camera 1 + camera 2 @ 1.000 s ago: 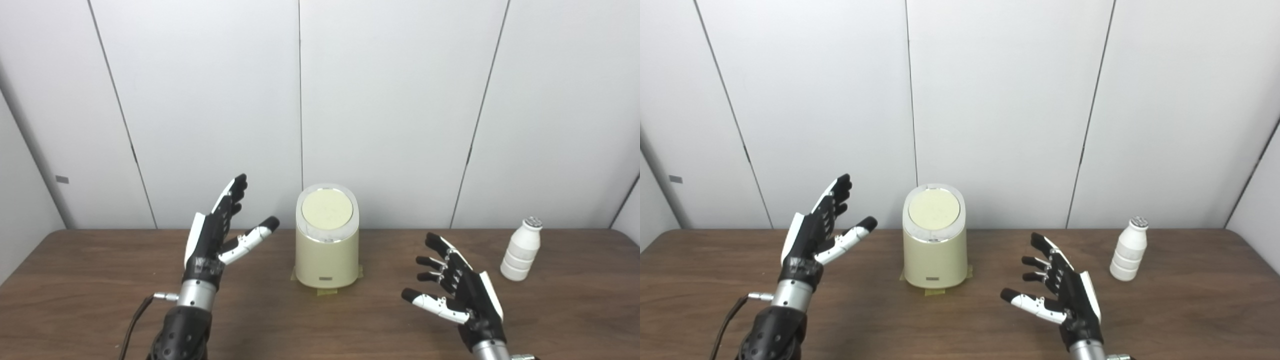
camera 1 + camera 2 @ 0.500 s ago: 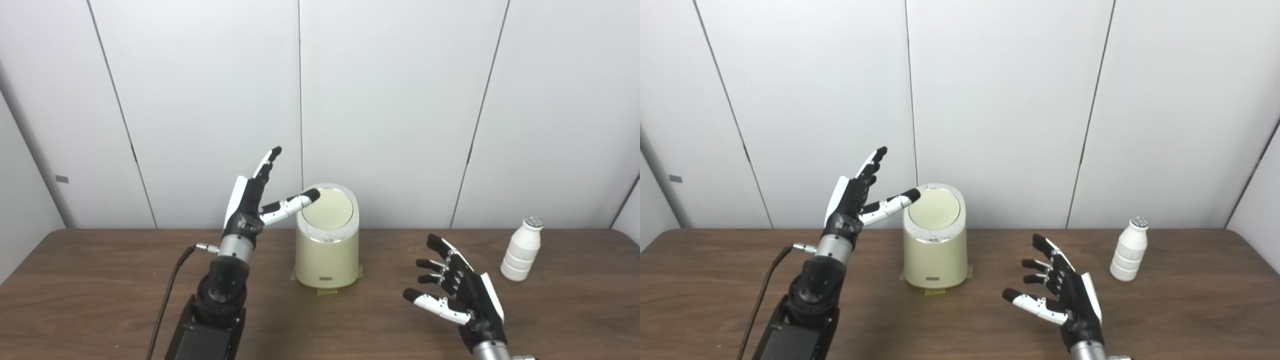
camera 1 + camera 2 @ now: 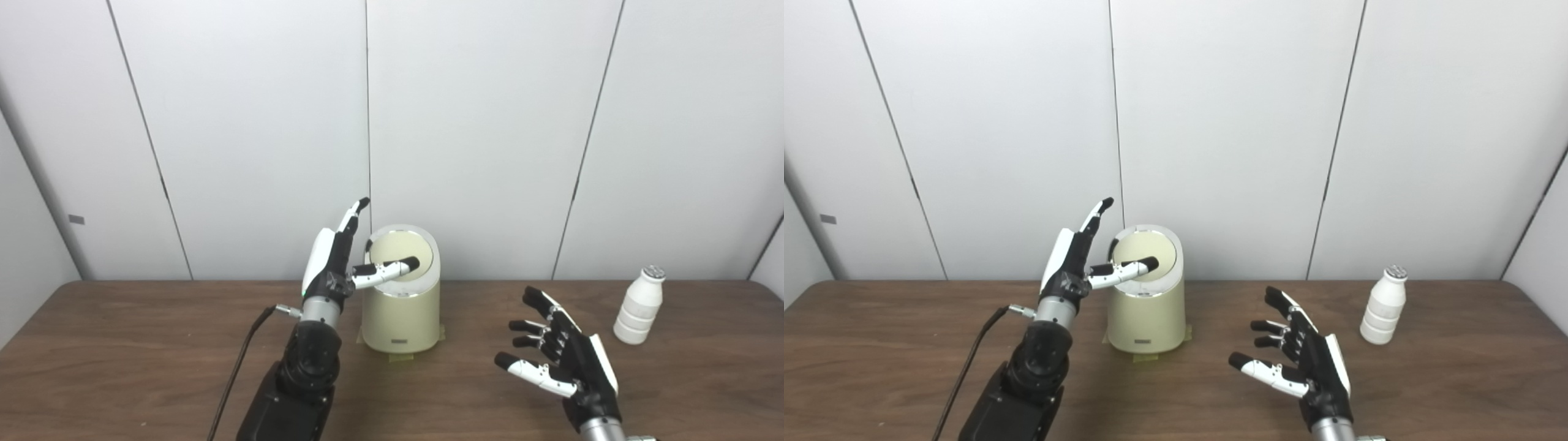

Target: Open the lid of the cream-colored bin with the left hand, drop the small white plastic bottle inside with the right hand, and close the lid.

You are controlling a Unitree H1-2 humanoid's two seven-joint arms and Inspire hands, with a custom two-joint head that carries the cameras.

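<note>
The cream-colored bin (image 3: 401, 315) stands upright at the back middle of the table, its round lid (image 3: 404, 251) down. My left hand (image 3: 343, 260) is open at the bin's left side, thumb stretched across the lid's front part, the other fingers pointing up beside the rim. Whether the thumb touches the lid I cannot tell. The small white plastic bottle (image 3: 639, 305) stands upright at the far right. My right hand (image 3: 560, 358) hovers open, fingers spread, above the table between bin and bottle, holding nothing.
The brown wooden table (image 3: 122, 367) runs the full width, with white wall panels (image 3: 478, 122) right behind the bin. A black cable (image 3: 236, 373) trails from the left wrist down toward the front edge. Yellow tape (image 3: 401, 355) shows under the bin's base.
The left arm has swung right and forward from the table's left side to the bin, its thumb now over the lid. The right hand, bin and bottle have stayed in place.
</note>
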